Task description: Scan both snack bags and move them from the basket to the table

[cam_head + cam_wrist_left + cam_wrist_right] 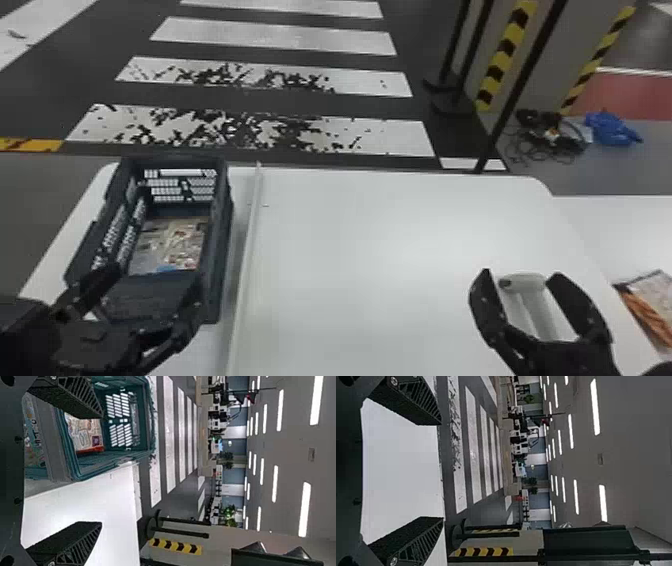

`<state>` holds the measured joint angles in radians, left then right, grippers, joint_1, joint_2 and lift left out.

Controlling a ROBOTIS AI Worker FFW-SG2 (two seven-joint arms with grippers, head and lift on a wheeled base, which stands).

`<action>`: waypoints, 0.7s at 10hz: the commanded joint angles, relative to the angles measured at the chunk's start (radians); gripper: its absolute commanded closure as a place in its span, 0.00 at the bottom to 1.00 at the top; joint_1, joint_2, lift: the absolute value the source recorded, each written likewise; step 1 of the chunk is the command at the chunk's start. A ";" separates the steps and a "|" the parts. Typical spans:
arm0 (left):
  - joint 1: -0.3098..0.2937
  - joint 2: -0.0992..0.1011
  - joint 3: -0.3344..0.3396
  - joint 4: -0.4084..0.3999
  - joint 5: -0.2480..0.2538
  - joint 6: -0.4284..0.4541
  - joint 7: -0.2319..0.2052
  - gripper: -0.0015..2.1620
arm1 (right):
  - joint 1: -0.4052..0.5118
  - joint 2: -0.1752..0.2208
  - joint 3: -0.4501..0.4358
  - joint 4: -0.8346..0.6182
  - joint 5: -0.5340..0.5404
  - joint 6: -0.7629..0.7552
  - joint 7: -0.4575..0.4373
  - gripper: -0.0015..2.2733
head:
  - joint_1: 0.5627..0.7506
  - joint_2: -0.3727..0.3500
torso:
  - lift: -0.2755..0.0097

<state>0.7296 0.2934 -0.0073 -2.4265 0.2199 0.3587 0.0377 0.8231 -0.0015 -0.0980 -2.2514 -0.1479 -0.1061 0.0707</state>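
Note:
My left gripper is open over the near end of the dark basket, at the table's left. Inside the basket a snack bag lies flat; whether a second lies with it I cannot tell. The left wrist view has the open left gripper near the teal-looking basket, with printed packaging inside. My right gripper stands open above the right part of the table, a white handheld scanner appearing between its fingers. In the right wrist view the right gripper holds nothing.
A pale raised strip runs along the white table just right of the basket. On a surface at the far right lies another printed package. Black posts and striped barriers stand beyond the table.

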 commanded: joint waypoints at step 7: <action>-0.375 -0.059 0.144 0.095 0.141 0.395 0.014 0.04 | -0.111 -0.005 -0.020 0.041 0.031 0.201 0.008 0.04 | 0.70 0.52 | 0.62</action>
<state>0.3873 0.2347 0.1390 -2.3536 0.3601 0.7342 0.0523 0.7118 -0.0033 -0.1152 -2.2119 -0.1144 0.0901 0.0781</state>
